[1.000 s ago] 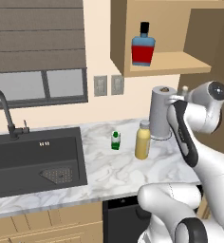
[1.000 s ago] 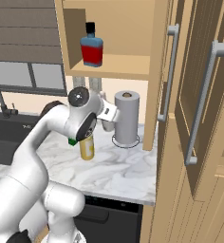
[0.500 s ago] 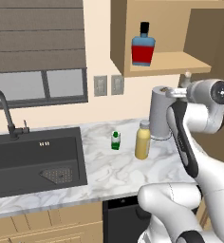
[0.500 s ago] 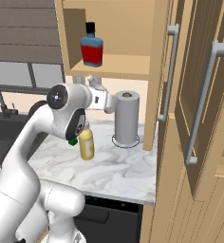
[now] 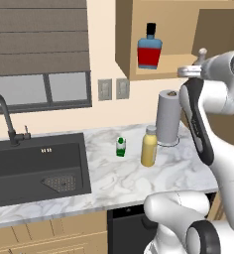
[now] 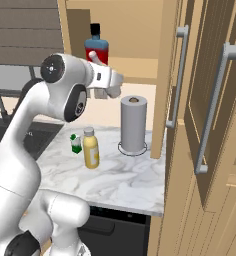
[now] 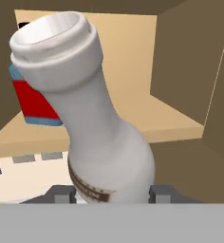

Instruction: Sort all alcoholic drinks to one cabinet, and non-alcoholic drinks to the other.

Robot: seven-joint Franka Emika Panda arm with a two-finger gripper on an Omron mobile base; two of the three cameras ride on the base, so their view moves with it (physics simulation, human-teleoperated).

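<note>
- Although four drinks can be counted, just two are alcoholic: one squat blue bottle (image 5: 149, 48) with a red label and black cap, and one slim grey long-necked bottle (image 7: 92, 123).
- Two are non-alcoholic: one tall yellow bottle (image 5: 149, 146) with a pale cap, and one small green-and-white carton (image 5: 120, 147) just left of it; both stand on the marble counter (image 5: 124, 178), near each other but apart.
- One grey paper-towel roll (image 5: 168, 117) stands upright on the counter, to the right of the yellow bottle and farther back.
- One small light-wood box cabinet (image 5: 134, 44) hangs on the wall above the counter, and the blue bottle stands upright on its shelf board.
- One tall pantry unit (image 6: 210, 115) with panelled double doors and two silver bar handles rises at the right end of the counter.
- One dark sink (image 5: 34, 166) with one black tap (image 5: 2, 116) lies at the left.
- One gripper (image 7: 109, 193) is raised to the level of the box cabinet's shelf, at its open front; its two dark finger tips are clamped on either side of the grey bottle's lower body.
- From the hand camera, the grey bottle leans with its neck and open mouth up to the left and back towards the camera, and the blue bottle stands beyond it, partly hidden by the neck.
</note>
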